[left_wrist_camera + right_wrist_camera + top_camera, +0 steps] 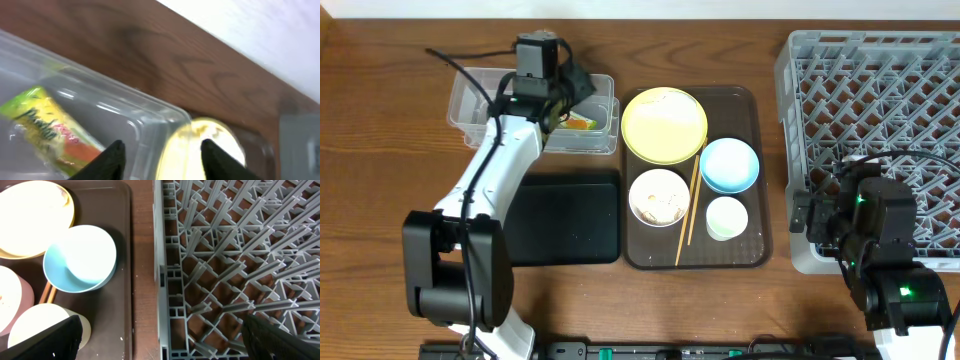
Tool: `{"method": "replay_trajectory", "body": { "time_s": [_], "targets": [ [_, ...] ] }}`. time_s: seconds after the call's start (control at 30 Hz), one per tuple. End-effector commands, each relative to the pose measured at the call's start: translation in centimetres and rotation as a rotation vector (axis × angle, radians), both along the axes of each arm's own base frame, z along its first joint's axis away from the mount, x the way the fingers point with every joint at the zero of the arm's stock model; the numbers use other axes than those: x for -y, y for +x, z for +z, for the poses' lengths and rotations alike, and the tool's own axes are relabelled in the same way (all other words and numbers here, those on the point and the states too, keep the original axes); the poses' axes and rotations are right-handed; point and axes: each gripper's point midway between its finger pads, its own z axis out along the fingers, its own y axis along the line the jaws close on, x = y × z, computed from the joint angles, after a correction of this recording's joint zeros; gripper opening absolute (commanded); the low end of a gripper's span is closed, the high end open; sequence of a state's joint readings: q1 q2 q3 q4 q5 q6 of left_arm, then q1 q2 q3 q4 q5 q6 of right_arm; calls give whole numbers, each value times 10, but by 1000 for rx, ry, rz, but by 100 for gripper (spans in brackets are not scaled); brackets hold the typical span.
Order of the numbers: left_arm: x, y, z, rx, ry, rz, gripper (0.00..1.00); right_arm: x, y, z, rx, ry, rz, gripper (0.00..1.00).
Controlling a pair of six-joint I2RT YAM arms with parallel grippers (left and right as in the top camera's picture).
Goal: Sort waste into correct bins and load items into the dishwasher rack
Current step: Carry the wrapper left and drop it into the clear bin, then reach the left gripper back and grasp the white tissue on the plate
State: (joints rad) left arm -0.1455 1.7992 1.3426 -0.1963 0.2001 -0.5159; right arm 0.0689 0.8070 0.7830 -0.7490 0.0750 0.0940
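Observation:
The green-and-orange snack wrapper lies in the clear tub; it also shows in the left wrist view. My left gripper hovers over the tub's right end, open and empty, above the tub rim. The yellow plate, blue bowl, pale cup, chopsticks and white bowl holding pale leftovers sit on the brown tray. My right gripper is wide open and empty over the grey rack's left edge.
The flat black tray lies in front of the tub, left of the brown serving tray. In the right wrist view the blue bowl, cup and rack lattice are close below. Bare wood separates tray and rack.

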Motion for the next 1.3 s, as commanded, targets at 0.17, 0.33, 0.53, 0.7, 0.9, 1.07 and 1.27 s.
{"method": "replay_trajectory", "body": {
  "time_s": [0.17, 0.33, 0.53, 0.7, 0.9, 1.07, 1.27],
  "targets": [
    [96, -16, 35, 295, 393, -638, 68, -3, 1, 8, 18, -5, 20, 99],
    [123, -9, 29, 381, 555, -698, 72, -3, 1, 8, 18, -5, 20, 99],
    [158, 3, -1, 440, 564, -748, 75, -3, 1, 8, 17, -5, 20, 99],
    [170, 9, -42, 410, 563, -775, 75, -3, 1, 8, 17, -5, 20, 99],
    [172, 10, -85, 353, 565, -797, 75, -3, 1, 8, 17, -5, 19, 99],
    [173, 10, -109, 323, 566, -807, 75, -3, 1, 8, 17, -5, 20, 99],
    [173, 7, -121, 298, 565, -819, 64, -3, 1, 8, 17, -5, 20, 99]
  ]
}}
